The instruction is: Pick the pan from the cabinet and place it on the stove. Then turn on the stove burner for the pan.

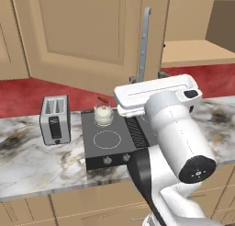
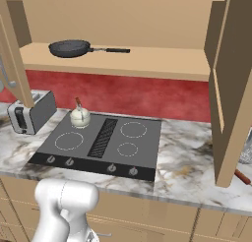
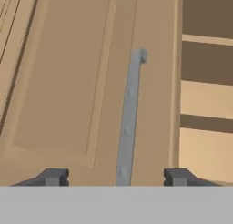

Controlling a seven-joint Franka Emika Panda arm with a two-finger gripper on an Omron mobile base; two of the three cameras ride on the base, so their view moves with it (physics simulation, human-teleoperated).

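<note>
My gripper (image 3: pixel 116 176) stood with fingers apart astride the door handle (image 3: pixel 129 118); the pan (image 2: pixel 71 48) sat upper left on the cabinet shelf (image 2: pixel 147 61), its handle pointing right.

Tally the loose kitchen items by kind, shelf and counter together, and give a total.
Pan: 1, on the cabinet shelf
Kettle: 1, on the stove
Toaster: 1, on the counter left of the stove
Total: at least 5
A grey object and a reddish one at the right edge of the right base view are too cut off to identify.
</note>
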